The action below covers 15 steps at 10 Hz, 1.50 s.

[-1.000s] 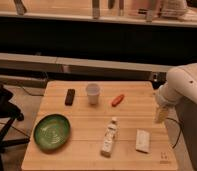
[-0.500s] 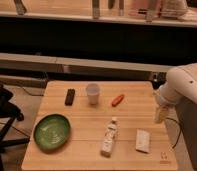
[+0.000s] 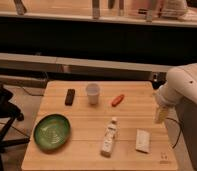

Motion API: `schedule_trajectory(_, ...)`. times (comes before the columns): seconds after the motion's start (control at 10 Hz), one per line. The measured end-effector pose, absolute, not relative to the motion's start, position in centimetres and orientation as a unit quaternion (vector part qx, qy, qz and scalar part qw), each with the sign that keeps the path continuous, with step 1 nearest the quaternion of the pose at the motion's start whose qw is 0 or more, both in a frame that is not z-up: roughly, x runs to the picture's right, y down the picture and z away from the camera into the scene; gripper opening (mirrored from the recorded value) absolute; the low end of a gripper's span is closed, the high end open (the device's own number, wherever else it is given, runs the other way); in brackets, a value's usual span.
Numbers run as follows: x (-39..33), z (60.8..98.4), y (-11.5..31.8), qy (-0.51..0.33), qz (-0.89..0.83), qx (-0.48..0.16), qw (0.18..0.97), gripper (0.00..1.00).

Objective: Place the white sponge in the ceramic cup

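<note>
The white sponge (image 3: 142, 140) lies flat on the wooden table (image 3: 87, 124) near its front right corner. The ceramic cup (image 3: 93, 93) stands upright at the back middle of the table, well left of the sponge. My gripper (image 3: 160, 114) hangs from the white arm (image 3: 181, 87) at the table's right edge, a little behind and to the right of the sponge and above it. It holds nothing that I can see.
A white bottle with a label (image 3: 109, 137) lies left of the sponge. A green bowl (image 3: 51, 132) sits at the front left. A black remote-like object (image 3: 70, 96) lies left of the cup. A small red object (image 3: 118, 100) lies right of the cup.
</note>
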State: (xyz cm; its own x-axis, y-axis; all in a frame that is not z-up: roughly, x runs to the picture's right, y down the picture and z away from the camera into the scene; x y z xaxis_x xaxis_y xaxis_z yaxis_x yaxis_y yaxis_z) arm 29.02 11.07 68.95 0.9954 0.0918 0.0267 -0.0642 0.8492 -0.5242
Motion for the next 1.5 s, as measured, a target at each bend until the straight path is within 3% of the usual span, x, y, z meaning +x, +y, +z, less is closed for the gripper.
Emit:
schedule_trajectory(0.9,26.1,70.5,17.7,-0.041,-0.066,-0.289,0.954,0.80)
schedule_trajectory(1.5,24.8,71.2,19.7,-0.054,-0.117,-0.296,0.946,0.80)
